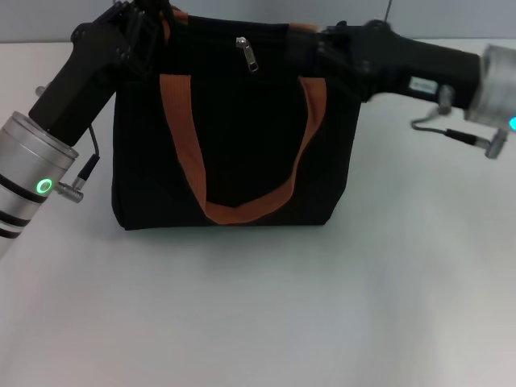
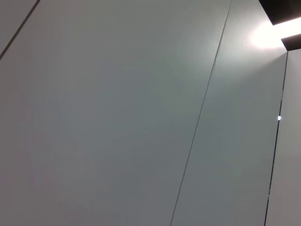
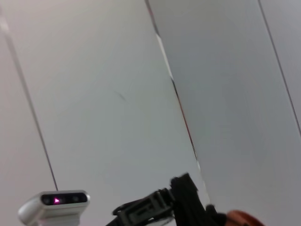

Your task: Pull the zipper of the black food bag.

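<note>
A: Item one. We log the black food bag (image 1: pixel 242 137) upright on the white tabletop (image 1: pixel 266 314), back of centre, broad face toward us. Two orange-brown handle straps; the front strap (image 1: pixel 242 211) hangs in a loop down that face.

B: Item two. We record the zipper (image 1: pixel 247 55), a small silver pull tab, on the zip line along the bag's top edge, between the two upper ends of the front strap, about midway. Nothing touches it.

A: Item three, left tool (image 1: pixel 141 20). We place it at the bag's upper left corner, against the strap end there. Whether it is clenched or released, we cannot tell; the dark fingers merge with the dark fabric.

B: Item four, right tool (image 1: pixel 318 40). We place it at the bag's upper right corner, beside the other strap end. Its grip state we cannot tell either.

A: Wrist cameras. The left one shows pale panels with thin seams, and a bright light and dark shapes at the upper right. The right one shows similar panels, a dark mechanism at the lower edge beside a patch of orange, and a small grey camera unit (image 3: pixel 54 207) with a pink light.
</note>
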`<control>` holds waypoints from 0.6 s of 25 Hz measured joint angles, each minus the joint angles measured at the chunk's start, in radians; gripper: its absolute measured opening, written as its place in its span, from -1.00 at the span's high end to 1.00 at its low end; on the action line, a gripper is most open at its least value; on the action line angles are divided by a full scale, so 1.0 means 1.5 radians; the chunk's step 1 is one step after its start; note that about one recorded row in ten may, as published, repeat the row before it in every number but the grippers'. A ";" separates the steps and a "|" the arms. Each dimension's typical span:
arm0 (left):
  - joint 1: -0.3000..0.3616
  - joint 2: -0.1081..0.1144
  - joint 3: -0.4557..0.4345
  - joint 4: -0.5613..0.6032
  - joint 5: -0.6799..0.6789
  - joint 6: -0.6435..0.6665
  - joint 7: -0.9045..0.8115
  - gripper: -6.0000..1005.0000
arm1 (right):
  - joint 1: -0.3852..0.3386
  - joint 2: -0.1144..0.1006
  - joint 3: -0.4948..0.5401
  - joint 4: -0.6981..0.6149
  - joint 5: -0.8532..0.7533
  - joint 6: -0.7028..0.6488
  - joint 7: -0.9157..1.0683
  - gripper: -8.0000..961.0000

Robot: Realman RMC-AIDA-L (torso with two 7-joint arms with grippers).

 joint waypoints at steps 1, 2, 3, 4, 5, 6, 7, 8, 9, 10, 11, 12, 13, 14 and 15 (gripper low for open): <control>0.000 0.000 0.000 0.000 0.000 0.000 0.000 0.78 | -0.012 0.000 -0.002 0.008 0.019 -0.009 -0.040 0.98; -0.003 0.000 0.000 -0.006 0.000 0.001 0.000 0.78 | -0.019 0.001 -0.003 0.013 0.030 -0.015 -0.064 0.93; -0.004 0.000 0.000 -0.006 0.000 0.001 0.000 0.78 | -0.023 0.001 -0.005 0.019 0.038 -0.018 -0.084 0.87; -0.007 0.000 -0.001 -0.009 0.000 0.004 0.001 0.78 | -0.026 0.000 -0.006 0.028 0.039 -0.018 -0.096 0.81; -0.007 0.000 -0.001 -0.009 0.000 0.004 0.001 0.78 | -0.026 0.000 -0.006 0.028 0.039 -0.018 -0.096 0.76; -0.009 0.000 -0.001 -0.010 0.000 0.006 0.001 0.78 | -0.025 0.000 -0.007 0.031 0.038 -0.018 -0.097 0.70; -0.013 0.000 -0.001 -0.013 0.000 0.010 0.001 0.78 | -0.025 0.000 -0.010 0.033 0.038 -0.018 -0.097 0.64; -0.016 0.000 -0.001 -0.015 0.001 0.014 0.001 0.77 | -0.025 0.000 -0.013 0.034 0.038 -0.017 -0.097 0.54; -0.023 0.000 -0.001 -0.016 0.001 0.021 0.001 0.77 | -0.026 0.000 -0.016 0.035 0.038 -0.010 -0.090 0.45; -0.023 0.000 -0.001 -0.016 0.001 0.021 0.001 0.77 | -0.026 0.000 -0.016 0.035 0.038 -0.010 -0.090 0.35; -0.027 0.000 -0.001 -0.016 0.001 0.025 0.001 0.77 | -0.025 0.000 -0.016 0.035 0.038 -0.002 -0.081 0.25; -0.032 0.000 -0.001 -0.016 0.001 0.029 0.001 0.77 | -0.023 0.000 -0.017 0.036 0.038 0.009 -0.070 0.16; -0.034 0.000 -0.001 -0.016 0.001 0.032 0.000 0.77 | -0.021 0.000 -0.019 0.037 0.037 0.017 -0.062 0.12; -0.041 0.000 -0.001 -0.017 0.001 0.039 0.000 0.77 | -0.013 0.000 -0.024 0.042 0.037 0.028 -0.051 0.07; -0.041 0.000 -0.001 -0.017 0.001 0.039 0.000 0.77 | -0.013 0.000 -0.024 0.042 0.037 0.028 -0.051 0.03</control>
